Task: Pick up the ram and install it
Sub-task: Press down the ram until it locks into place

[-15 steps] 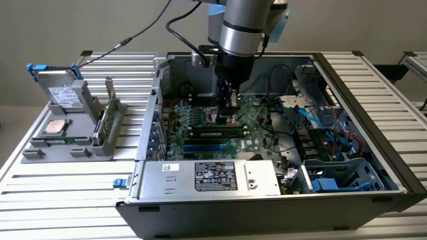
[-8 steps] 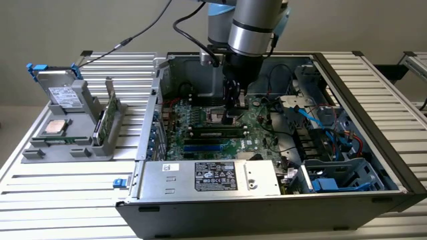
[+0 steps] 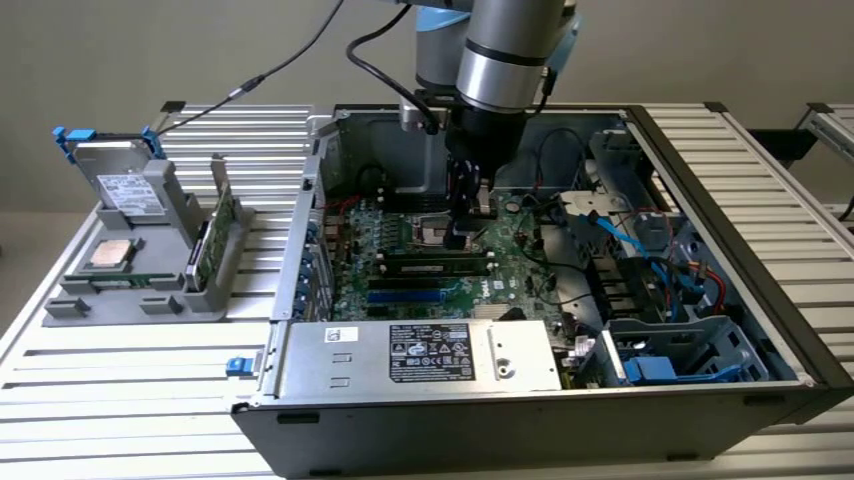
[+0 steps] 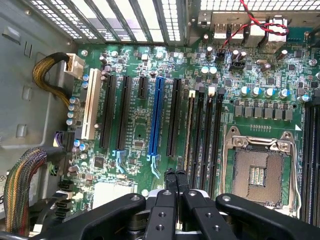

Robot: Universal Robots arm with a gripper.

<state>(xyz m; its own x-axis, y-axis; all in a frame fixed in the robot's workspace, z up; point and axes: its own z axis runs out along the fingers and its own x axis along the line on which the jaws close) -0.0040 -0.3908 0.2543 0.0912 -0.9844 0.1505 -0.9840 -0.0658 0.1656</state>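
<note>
The power supply's (image 3: 414, 357) black-and-white label carries print too small to read.

power supply label (image 3: 431, 352) print too small to read, pincer (image 4: 175, 175) base cut off

Green motherboard (image 4: 140, 150), one blue slot (image 4: 157, 117) among black ones, one white slot (image 4: 91, 110). Black gripper (image 4: 175, 175). Silver-grey power supply (image 3: 414, 355) with black-and-white label. Grey holder (image 3: 140, 250), blue clip (image 3: 74, 140). Red-and-black twisted wire (image 4: 245, 22).
</note>
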